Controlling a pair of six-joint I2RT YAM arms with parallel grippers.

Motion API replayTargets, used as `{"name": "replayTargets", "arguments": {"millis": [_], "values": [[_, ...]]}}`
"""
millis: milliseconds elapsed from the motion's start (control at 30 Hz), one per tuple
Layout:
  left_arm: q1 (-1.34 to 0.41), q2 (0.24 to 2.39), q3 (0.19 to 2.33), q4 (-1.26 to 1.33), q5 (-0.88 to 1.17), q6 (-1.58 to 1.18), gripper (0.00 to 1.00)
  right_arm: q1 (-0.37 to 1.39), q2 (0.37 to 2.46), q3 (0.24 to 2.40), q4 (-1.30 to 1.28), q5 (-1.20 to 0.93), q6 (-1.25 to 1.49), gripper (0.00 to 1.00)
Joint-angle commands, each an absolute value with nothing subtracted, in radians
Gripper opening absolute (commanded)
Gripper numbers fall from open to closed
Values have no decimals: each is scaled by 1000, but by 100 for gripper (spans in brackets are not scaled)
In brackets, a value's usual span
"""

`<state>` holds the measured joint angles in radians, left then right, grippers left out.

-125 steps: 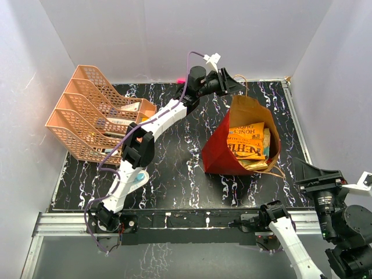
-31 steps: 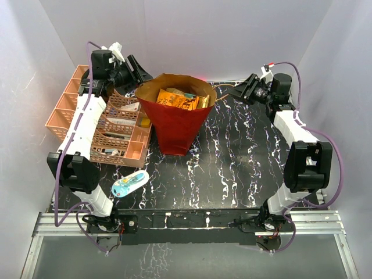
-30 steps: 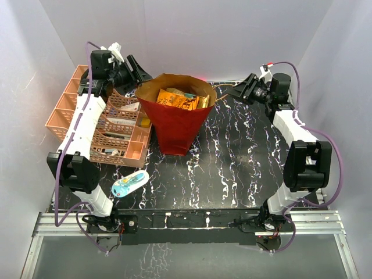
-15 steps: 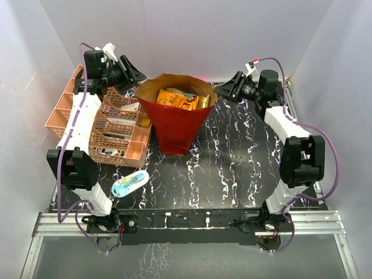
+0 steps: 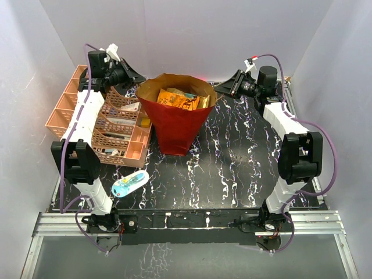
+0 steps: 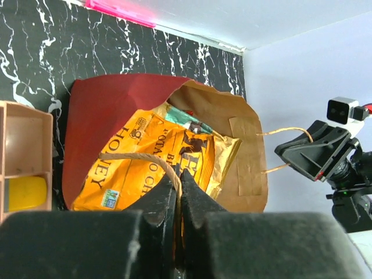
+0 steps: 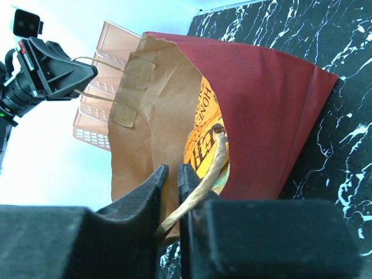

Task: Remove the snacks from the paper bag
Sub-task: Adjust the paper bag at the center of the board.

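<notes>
My left gripper (image 6: 178,192) pinches the paper bag's (image 5: 174,125) nine-o'clock twine handle (image 6: 139,157); my right gripper (image 7: 172,170) clamps its three-o'clock twine handle (image 7: 212,165).

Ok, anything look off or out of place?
Only the blue-white blister pack, lying loose on the table near the pink basket. The paper bag stands upright, snacks inside, nothing spilled.
</notes>
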<state>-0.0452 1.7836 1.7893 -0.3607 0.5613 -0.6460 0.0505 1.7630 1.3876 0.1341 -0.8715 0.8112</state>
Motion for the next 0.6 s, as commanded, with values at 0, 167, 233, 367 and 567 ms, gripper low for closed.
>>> {"name": "replayTargets", "arguments": {"millis": [0, 167, 233, 367, 567], "values": [[-34, 1808, 1882, -342, 590, -657, 0, 51, 1701, 1405, 133, -878, 818, 8], [-26, 1873, 2017, -289, 583, -706, 0, 90, 1570, 1324, 15, -846, 707, 7], [-25, 1928, 2093, -237, 637, -751, 0, 111, 1534, 1298, -41, -821, 670, 7], [-25, 2025, 2230, -53, 764, -892, 0, 135, 1471, 1233, -53, -772, 673, 7], [-38, 2026, 2189, 229, 845, -1060, 0, 265, 1386, 1123, 1, -700, 747, 7]]}}
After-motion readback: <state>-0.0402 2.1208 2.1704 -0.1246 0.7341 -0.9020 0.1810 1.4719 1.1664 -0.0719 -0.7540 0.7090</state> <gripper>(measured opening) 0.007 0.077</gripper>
